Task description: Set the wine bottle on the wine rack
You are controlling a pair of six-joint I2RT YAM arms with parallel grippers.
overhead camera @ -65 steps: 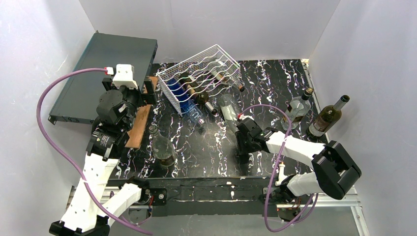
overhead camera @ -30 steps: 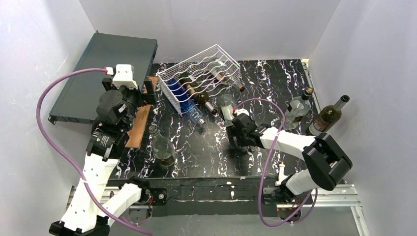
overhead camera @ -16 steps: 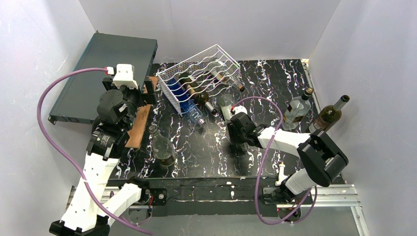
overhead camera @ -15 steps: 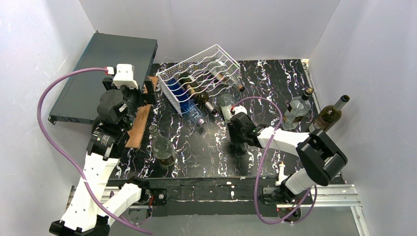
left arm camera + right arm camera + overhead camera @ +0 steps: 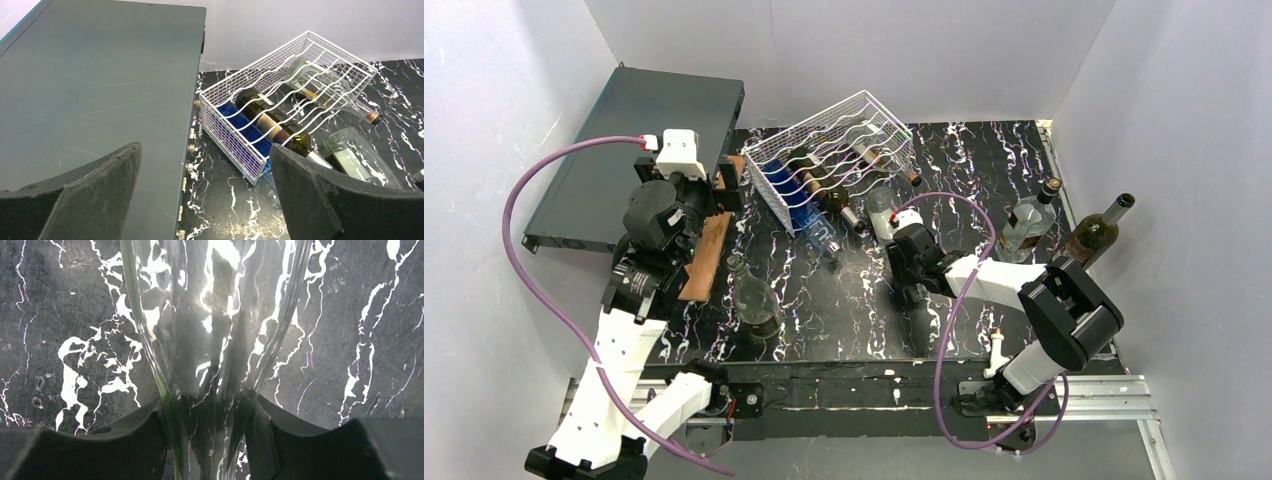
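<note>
Both right end effector [image 5: 207, 412] fingers [image 5: 100, 447] against wine bottle [image 5: 215, 315] neck.

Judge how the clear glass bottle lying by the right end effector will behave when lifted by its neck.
The clear glass bottle looks smooth and glossy, so it may slip in the right end effector flanking its neck. Lying on its round side, it might roll if nudged. Seemingly empty, likely light yet breakable.
</note>
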